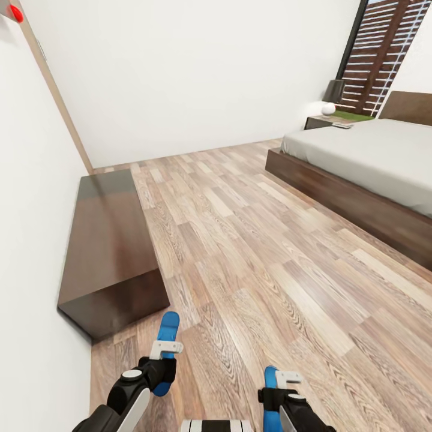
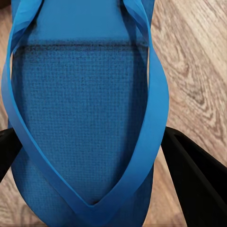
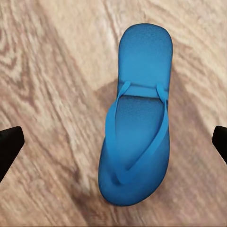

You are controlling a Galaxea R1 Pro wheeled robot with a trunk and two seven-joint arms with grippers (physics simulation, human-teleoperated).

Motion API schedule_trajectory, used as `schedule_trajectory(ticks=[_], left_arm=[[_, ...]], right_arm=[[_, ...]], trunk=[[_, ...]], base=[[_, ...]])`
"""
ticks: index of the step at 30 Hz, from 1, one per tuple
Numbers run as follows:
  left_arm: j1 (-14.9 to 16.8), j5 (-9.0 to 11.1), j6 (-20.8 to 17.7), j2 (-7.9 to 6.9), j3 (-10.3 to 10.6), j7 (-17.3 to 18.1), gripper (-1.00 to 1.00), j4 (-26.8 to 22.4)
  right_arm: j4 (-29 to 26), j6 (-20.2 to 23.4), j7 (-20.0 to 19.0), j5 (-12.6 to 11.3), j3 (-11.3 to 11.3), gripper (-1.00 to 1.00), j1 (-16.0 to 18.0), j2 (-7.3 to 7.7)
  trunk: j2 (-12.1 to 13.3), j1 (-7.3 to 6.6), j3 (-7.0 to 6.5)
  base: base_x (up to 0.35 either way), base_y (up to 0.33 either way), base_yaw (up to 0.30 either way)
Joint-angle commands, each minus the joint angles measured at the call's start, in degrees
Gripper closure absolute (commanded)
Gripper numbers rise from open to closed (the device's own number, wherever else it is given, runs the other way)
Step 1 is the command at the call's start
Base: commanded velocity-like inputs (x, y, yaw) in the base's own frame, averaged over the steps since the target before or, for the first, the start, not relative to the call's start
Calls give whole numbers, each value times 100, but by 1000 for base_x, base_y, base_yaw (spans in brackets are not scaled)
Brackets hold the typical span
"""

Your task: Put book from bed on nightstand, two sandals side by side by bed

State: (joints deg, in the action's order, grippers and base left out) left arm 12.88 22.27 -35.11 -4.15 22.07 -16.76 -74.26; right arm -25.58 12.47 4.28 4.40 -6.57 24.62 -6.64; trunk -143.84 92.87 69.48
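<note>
The left hand (image 1: 163, 353) is low over the floor with one blue sandal (image 1: 167, 351) between its fingers; in the left wrist view the dark fingers (image 2: 196, 175) stand on either side of this left sandal (image 2: 85, 118), close against its edges, but whether they press it or merely straddle it cannot be told. The right hand (image 1: 281, 384) hangs above the other sandal (image 1: 270, 390); in the right wrist view its fingertips (image 3: 9, 146) sit wide apart at the frame edges, well clear of this right sandal (image 3: 137, 123), which lies flat on the planks, strap side up, with nothing in the grip. Both sandals are partly covered by the hands in the head view, the right one also cut off by the frame's lower edge. Just beside the left sandal stands the corner of a long low dark cabinet (image 1: 111, 252), set against the white wall (image 1: 36, 240). The wood-plank floor (image 1: 252, 252) runs open and broad from the hands to the bed (image 1: 366, 162), whose dark frame edge bounds it on the right; the bed is cut off at the frame's right edge. Beyond the bed's far corner a nightstand (image 1: 321, 122) shows small, with a white rounded object (image 1: 328, 108) on it and a flat item (image 1: 342, 125) beside it, too small to identify. A slatted window (image 1: 381, 54) stands behind.
</note>
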Motion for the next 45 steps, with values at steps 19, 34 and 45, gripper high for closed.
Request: schedule_trajectory(ticks=[19, 34, 45], left_arm=[[-13, 57, -5, -12, 17, -49, 100, -16], [-13, 58, -5, -24, 17, -55, 100, -54], [-13, 56, -5, -24, 17, -47, 100, -50]], right_arm=[[6, 276, 18, -52, -52, -100, 130, 28], [21, 299, 29, -45, -55, -100, 221, 47], [29, 428, 29, -44, -55, -100, 440, 42]], trunk=[[-13, 20, 182], [-22, 38, 337], [-22, 38, 337]], base=[[0, 0, 0], [0, 0, 0], [0, 0, 0]])
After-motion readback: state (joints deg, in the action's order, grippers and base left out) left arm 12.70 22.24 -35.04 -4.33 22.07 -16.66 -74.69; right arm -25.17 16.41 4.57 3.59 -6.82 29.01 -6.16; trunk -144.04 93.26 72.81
